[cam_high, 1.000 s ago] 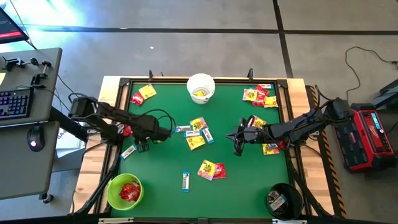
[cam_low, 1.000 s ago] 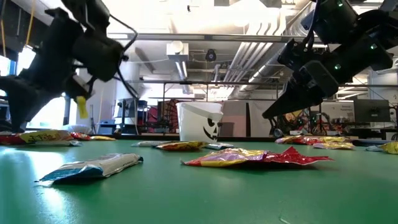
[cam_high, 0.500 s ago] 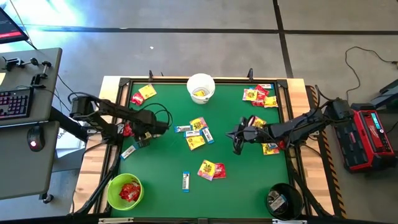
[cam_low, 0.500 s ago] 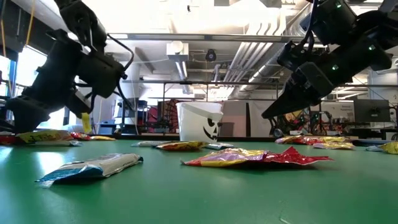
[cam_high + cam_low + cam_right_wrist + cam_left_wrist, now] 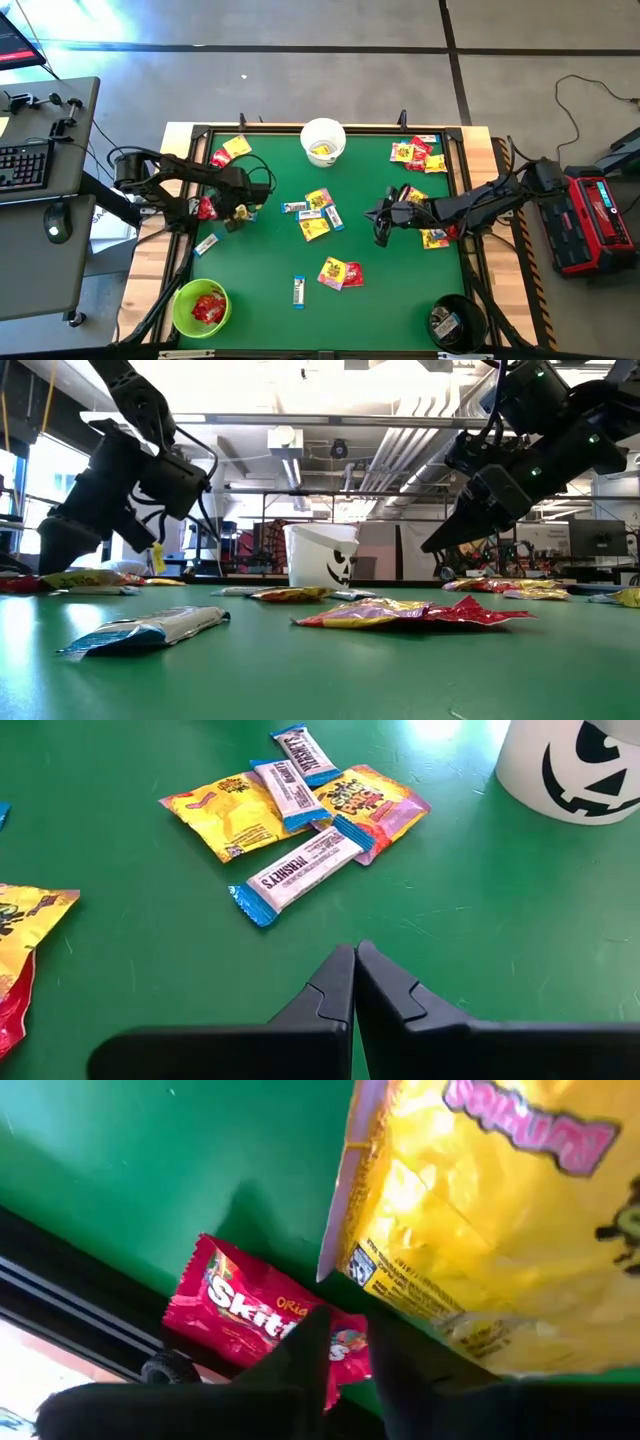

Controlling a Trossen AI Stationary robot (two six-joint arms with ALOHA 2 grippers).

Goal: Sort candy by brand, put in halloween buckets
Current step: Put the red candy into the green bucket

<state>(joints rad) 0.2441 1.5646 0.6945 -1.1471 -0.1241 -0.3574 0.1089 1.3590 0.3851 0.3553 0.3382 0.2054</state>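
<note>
The left arm reaches in from the left edge of the surface, elbow folded, its tool [image 5: 240,212] angled downward with the two dark fingers [image 5: 305,1350] drawn close together. The right arm stretches in low from the right side, its tool [image 5: 379,232] hanging above the surface, fingers [image 5: 335,982] pressed fully together.

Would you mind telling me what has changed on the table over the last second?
The left gripper moved down a little and closed its jaws on a yellow packet, now beside a red packet. The right gripper stayed shut above the green mat; the other candy and the white bucket did not move.
</note>
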